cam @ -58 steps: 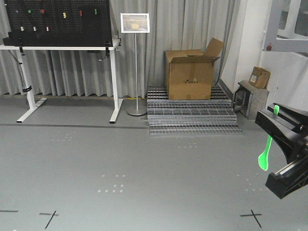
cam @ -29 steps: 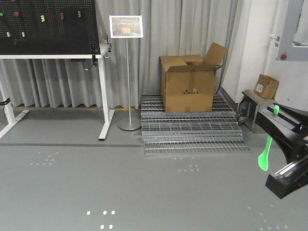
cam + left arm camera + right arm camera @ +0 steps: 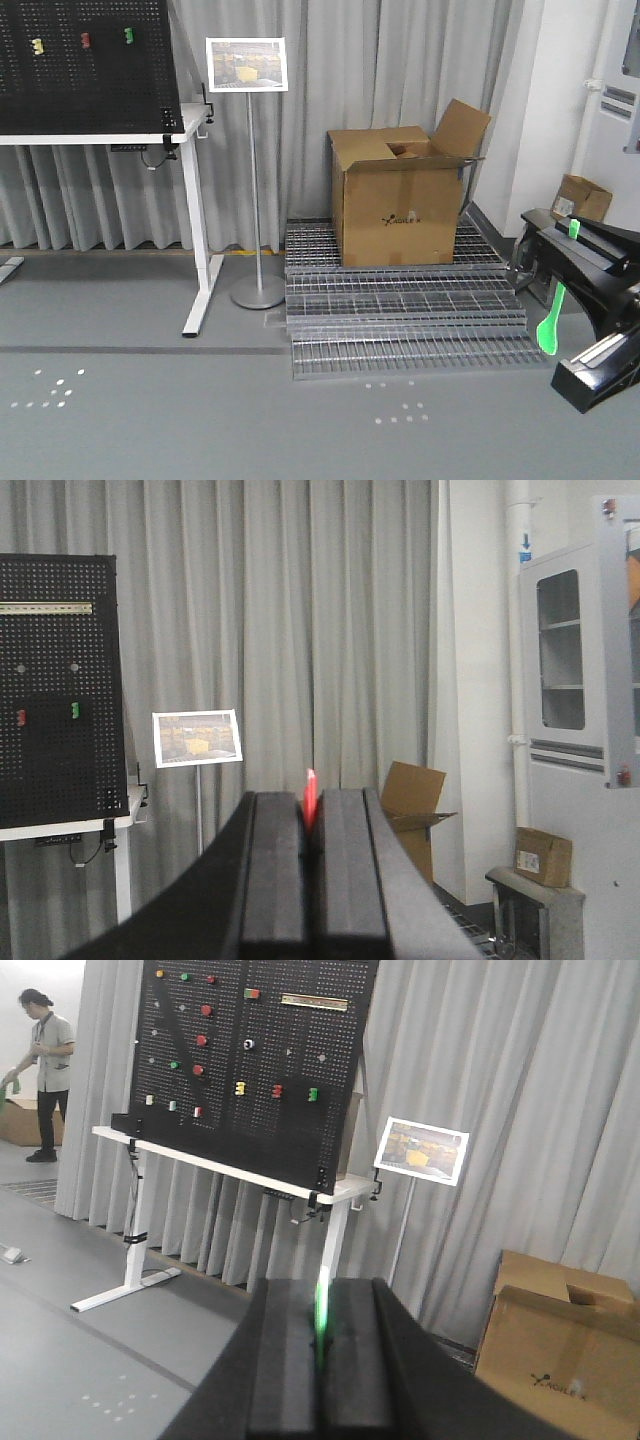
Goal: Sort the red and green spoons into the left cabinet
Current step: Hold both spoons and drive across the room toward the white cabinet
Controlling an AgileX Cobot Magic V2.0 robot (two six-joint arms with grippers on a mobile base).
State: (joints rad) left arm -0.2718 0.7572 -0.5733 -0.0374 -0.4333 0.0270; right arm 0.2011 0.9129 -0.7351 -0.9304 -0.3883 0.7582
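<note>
In the left wrist view my left gripper [image 3: 311, 808] is shut on the red spoon [image 3: 310, 798]; only a short red tip sticks up between the black fingers. My right gripper [image 3: 320, 1298] is shut on the green spoon [image 3: 321, 1312], seen as a thin green strip in the jaws. From the front, the green spoon [image 3: 549, 328] hangs bowl-down from the right gripper [image 3: 575, 250] at the right edge. The left cabinet [image 3: 560, 765], white with glass panes and shelves, stands far off at the right. The left gripper is out of the front view.
An open cardboard box [image 3: 400, 205] sits on stacked metal gratings [image 3: 400, 310]. A sign stand [image 3: 250, 180] and a white table [image 3: 150, 140] carrying a black pegboard [image 3: 80, 60] are on the left. A small box [image 3: 583, 197] sits at the right. A person [image 3: 45, 1070] stands far left.
The whole room has slid down and grown larger in the front view. Both grippers keep the same hold on their spoons.
</note>
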